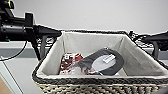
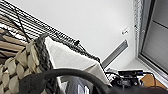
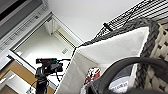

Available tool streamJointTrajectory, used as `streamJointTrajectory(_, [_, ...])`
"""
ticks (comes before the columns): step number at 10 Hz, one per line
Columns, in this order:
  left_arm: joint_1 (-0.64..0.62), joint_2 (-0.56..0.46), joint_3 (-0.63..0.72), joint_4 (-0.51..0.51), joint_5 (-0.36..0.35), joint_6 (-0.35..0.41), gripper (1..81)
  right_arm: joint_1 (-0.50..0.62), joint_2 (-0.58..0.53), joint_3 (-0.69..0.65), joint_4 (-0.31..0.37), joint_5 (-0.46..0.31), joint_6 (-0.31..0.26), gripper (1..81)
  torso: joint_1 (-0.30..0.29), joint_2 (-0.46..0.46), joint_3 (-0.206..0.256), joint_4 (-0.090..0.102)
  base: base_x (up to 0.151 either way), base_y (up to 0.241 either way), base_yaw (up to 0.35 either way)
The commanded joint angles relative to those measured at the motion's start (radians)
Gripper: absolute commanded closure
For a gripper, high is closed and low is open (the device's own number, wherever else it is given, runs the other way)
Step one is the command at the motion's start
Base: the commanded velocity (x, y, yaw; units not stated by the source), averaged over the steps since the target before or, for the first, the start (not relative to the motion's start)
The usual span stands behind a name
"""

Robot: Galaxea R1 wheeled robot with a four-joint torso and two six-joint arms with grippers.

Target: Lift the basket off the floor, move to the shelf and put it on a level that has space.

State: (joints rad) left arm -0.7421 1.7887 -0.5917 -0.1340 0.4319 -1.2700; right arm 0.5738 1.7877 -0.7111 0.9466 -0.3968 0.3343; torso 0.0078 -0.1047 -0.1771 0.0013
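The basket [image 1: 100, 83], cream wicker with a dark braided rim and white lining, is up at head height, close in front of me. Inside lie a red-and-white packet [image 1: 70, 61] and a round black item with a white label [image 1: 105, 62]. My left gripper [image 1: 46, 40] reaches to the basket's left end and my right gripper [image 1: 152, 41] to its right end. A dark loop handle [image 2: 65, 72] arcs across the left wrist view, and the other handle [image 3: 125, 62] across the right wrist view. Black wire grid of the shelf [image 1: 51, 40] shows behind both ends of the basket, and beside the basket [image 2: 27, 21] from the wrist.
A pale wall [image 1: 100, 12] stands close behind the shelf. A grey ledge [image 1: 15, 47] runs along the left. The right wrist view looks up at a ceiling recess [image 3: 37, 42] and a camera on a stand [image 3: 47, 67].
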Motion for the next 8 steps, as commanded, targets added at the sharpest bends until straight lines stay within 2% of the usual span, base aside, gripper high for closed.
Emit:
streamJointTrajectory(1, [-0.142,0.063,-0.092,0.008,-0.047,0.014,81.1,0.169,0.075,-0.097,0.011,0.033,0.034,81.1,0.000,0.000,0.000,0.000,0.000,0.000,0.000])
streamJointTrajectory(4, [-0.157,0.106,-0.135,0.007,-0.039,0.014,81.1,0.207,0.092,-0.152,0.012,-0.007,0.037,81.1,0.000,0.000,0.000,0.000,0.000,0.000,0.000])
streamJointTrajectory(8, [-0.214,0.195,-0.207,-0.021,-0.027,0.014,81.1,0.301,0.117,-0.244,0.011,-0.076,0.072,81.1,0.000,0.000,0.000,0.000,0.000,0.000,0.000])
